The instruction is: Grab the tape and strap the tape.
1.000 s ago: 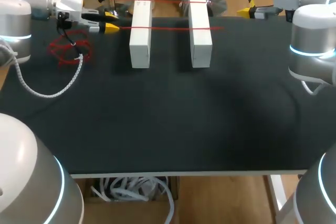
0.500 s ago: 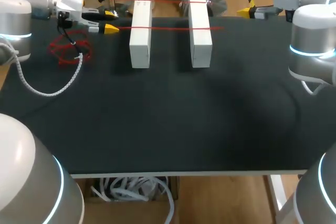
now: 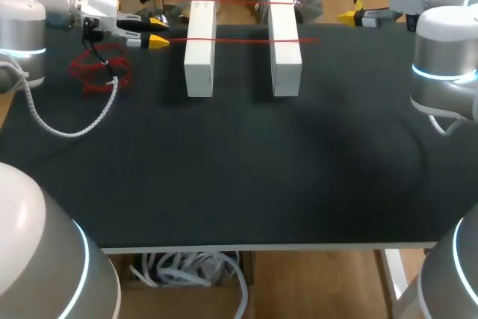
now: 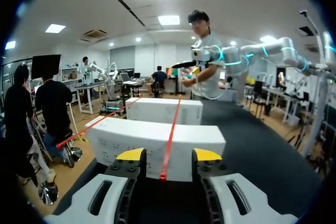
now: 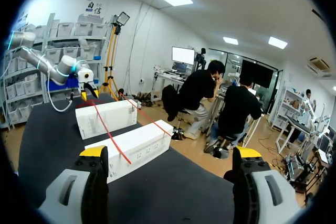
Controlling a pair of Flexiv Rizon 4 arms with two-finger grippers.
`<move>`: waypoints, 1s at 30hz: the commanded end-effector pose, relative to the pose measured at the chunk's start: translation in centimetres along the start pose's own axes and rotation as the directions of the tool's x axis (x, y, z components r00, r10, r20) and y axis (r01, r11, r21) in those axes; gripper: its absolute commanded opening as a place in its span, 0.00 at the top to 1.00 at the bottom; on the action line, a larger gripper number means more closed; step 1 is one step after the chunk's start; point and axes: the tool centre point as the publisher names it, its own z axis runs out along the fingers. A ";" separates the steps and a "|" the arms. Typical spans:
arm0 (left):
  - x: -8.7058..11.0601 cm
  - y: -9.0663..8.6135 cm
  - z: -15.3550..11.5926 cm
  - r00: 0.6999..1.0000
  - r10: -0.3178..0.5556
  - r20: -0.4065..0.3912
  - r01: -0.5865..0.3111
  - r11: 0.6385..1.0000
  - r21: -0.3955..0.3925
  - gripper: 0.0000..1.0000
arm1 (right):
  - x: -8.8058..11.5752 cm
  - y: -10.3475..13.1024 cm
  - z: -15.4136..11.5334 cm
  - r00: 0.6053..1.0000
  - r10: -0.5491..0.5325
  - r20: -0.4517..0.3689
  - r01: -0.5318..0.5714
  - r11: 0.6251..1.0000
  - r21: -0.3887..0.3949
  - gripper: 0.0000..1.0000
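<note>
Two white blocks stand side by side on the far part of the black table [image 3: 239, 169], long axes running near-to-far: the left block [image 3: 199, 57] and the right block [image 3: 286, 61], w/ a gap between them.

A red tape [image 3: 239, 39] is stretched flat & straight over the tops of both blocks. Its long axis runs side to side, at right angles to the blocks. One end points at the L gripper [image 3: 158, 31]; the other passes a bit beyond the right block. A second red strand [image 3: 239, 1] lies parallel to it across the blocks' far ends.

L gripper is at the far left, just beside the left block, fingers aimed along the tape. In the left wrist view the tape [image 4: 169, 140] runs straight ahead over both blocks, and its near end hangs in the gap between the L gripper's [image 4: 168, 155] yellow tips. The fingers are spread & neither touches it: released.

R gripper [image 3: 351, 15] is at the far right edge, well apart from the blocks. In the right wrist view its [image 5: 170, 153] fingers are spread wide w/ nothing between them: released. Tape [image 5: 107, 129] is seen ahead, crossing both blocks.

A loose red tangle [image 3: 97, 72] lies on the table near the L gripper.
</note>
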 end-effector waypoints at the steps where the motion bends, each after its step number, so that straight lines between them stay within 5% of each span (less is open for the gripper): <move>1: -0.8 0.6 0.1 1.000 -0.004 -0.012 0.004 1.000 0.012 0.61 | 0.0 0.0 0.0 1.000 0.000 -0.001 0.000 1.000 0.002 0.00; 30: -0.6 2.2 -0.4 0.999 -0.044 -0.003 0.044 0.999 0.019 0.63 | 0.0 0.0 0.0 1.000 0.000 -0.001 0.000 1.000 0.002 0.00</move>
